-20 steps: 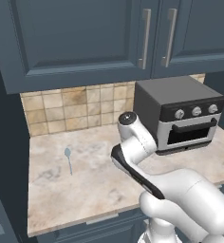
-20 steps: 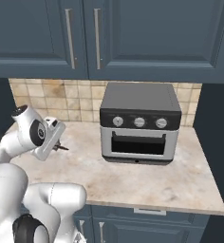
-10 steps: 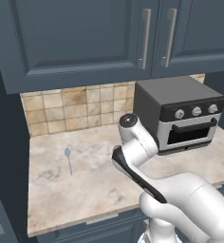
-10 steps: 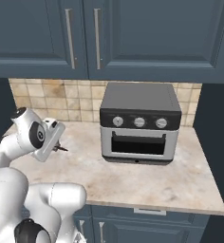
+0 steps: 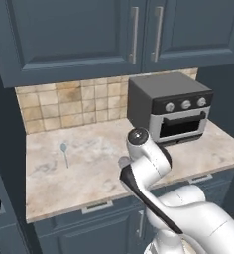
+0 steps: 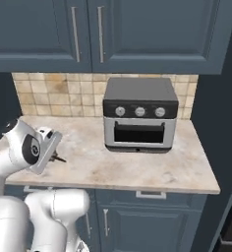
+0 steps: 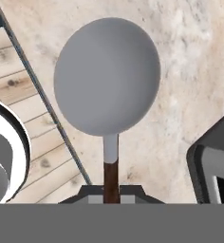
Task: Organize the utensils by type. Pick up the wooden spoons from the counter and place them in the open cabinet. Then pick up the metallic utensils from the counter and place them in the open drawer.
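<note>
Fingers: pressed together (image 7: 111, 192) on the thin dark handle of the round-headed utensil (image 7: 107, 78), high on the handle, near the neck.
Held thing: small, with a flat round silver head and a short pale neck above a brown-black stick; up in the air over the tabletop (image 7: 190, 71), head pointing away from the hand.
How it likely handles: light and stiff, probably smooth and a bit slippery; big head on a skinny stick, so likely to swing or twist if gripped loosely.
Best place to hold: on the handle, close to the neck, as now; this would likely stop wobble.
Hand seen from the right base view: low at the left, by the front edge of the tabletop, with a dark bit of handle poking out (image 6: 58, 158).
Other metal spoon: small and pale (image 5: 65, 152), flat on the tabletop at the left, well apart from the arm; thin and lying flat, so likely hard to pinch; handle looks like the place to grab.
Toaster oven: grey (image 5: 169, 109), at the back right, well away from both utensils.
Where it goes: into the open drawer; cannot tell from here where that is.
</note>
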You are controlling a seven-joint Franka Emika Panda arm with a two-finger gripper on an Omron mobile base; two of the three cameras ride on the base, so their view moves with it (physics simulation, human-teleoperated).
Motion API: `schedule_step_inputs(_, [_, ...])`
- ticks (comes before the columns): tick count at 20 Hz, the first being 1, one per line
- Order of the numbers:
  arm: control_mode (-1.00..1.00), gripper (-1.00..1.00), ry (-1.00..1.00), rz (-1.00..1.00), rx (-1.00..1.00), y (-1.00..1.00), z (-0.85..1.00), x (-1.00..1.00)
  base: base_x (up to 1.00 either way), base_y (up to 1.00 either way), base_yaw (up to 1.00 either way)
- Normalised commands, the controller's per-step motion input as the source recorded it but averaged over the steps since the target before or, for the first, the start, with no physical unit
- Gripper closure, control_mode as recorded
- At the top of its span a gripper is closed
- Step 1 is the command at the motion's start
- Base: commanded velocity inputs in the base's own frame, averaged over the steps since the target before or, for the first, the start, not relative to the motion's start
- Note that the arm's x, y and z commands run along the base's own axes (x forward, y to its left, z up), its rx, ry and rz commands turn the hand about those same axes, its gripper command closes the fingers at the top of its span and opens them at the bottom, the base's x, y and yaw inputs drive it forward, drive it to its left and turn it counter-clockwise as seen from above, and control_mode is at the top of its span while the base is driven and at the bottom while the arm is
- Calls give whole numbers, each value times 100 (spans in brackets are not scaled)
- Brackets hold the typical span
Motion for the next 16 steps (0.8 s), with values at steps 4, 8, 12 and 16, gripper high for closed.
schedule_step_inputs(4, [100,100,0,0,0,0,0,0,-53,-21,-34])
schedule_step_inputs(8, [100,100,0,0,0,0,0,0,-28,-19,-45])
schedule_step_inputs(12, [100,100,0,0,0,0,0,0,-13,-6,-67])
schedule_step_inputs(16, [100,100,0,0,0,0,0,0,-6,-8,-71])
